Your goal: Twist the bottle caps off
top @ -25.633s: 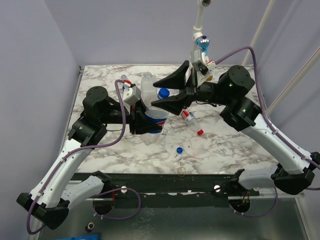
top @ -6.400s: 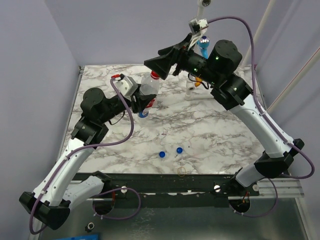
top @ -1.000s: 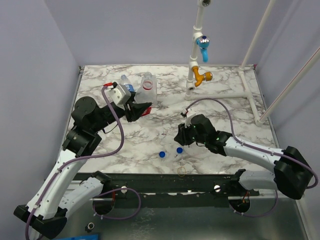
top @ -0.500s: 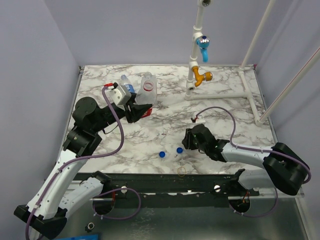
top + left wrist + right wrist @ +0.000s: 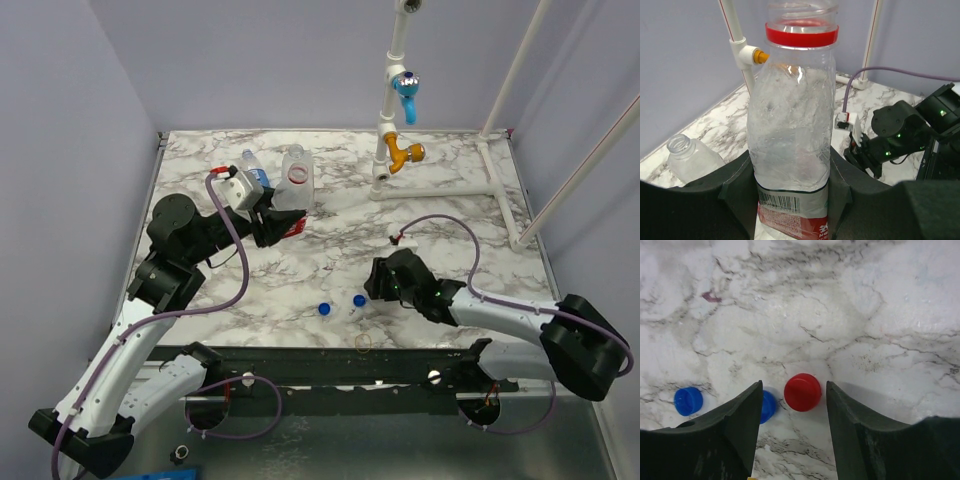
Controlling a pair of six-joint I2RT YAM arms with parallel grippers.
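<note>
My left gripper (image 5: 790, 172) (image 5: 281, 226) is shut on the red-label bottle (image 5: 792, 125) (image 5: 296, 190), gripping it at the label. The bottle stands upright with an open neck and a red ring, no cap on it. Low over the table's front, my right gripper (image 5: 794, 386) (image 5: 374, 286) is open. A red bottle cap (image 5: 802, 392) lies on the marble between its fingers, with a gap on each side. Two blue bottle caps (image 5: 688, 401) (image 5: 768, 406) lie to the left of it, also seen from above (image 5: 323, 309) (image 5: 358, 300). The red cap is hidden in the top view.
A second open bottle (image 5: 252, 165) (image 5: 690, 157) stands at the back left beside the held one. A white pipe stand with a blue and orange tap (image 5: 396, 140) rises at the back. A yellowish rubber band (image 5: 363, 342) lies near the front edge.
My right gripper's jaws have spread apart and the red cap now lies free on the table between them. The left gripper and its bottle have moved.
</note>
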